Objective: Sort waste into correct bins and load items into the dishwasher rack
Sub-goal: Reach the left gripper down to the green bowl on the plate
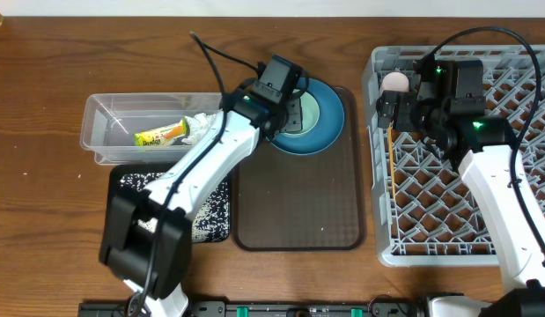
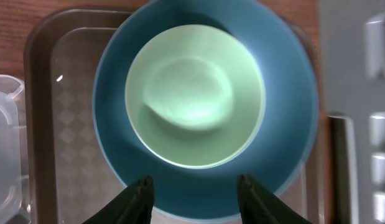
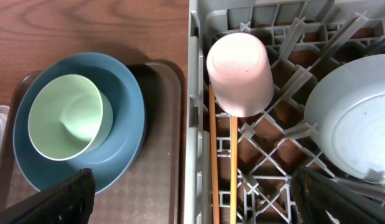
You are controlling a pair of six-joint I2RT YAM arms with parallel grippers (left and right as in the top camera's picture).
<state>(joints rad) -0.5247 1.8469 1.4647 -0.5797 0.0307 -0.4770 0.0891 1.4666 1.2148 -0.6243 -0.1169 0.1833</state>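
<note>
The serving tray point(image 1: 298, 211) lies at the middle of the table point(image 1: 43, 88), toward its front edge. On the tray's back edge rests the plate point(image 1: 329, 123), with the bowl point(image 2: 195, 93) sitting in it. Left of the plate stands the tub point(image 1: 100, 132), holding the wrapper point(image 1: 159, 135) and, to its right, the napkin point(image 1: 200, 126). In front of the tub, just beside the tray's left edge, lies the bin point(image 1: 215, 216) with grains point(image 1: 136, 183) in it. The dishwasher rack point(image 1: 430, 238) fills the table's right side. The cup point(image 1: 395, 82) sits in its back left corner, the chopsticks point(image 3: 212, 155) run side by side along its left edge in front of the cup, and a second bowl point(image 3: 360, 124) lies right of the cup.
</note>
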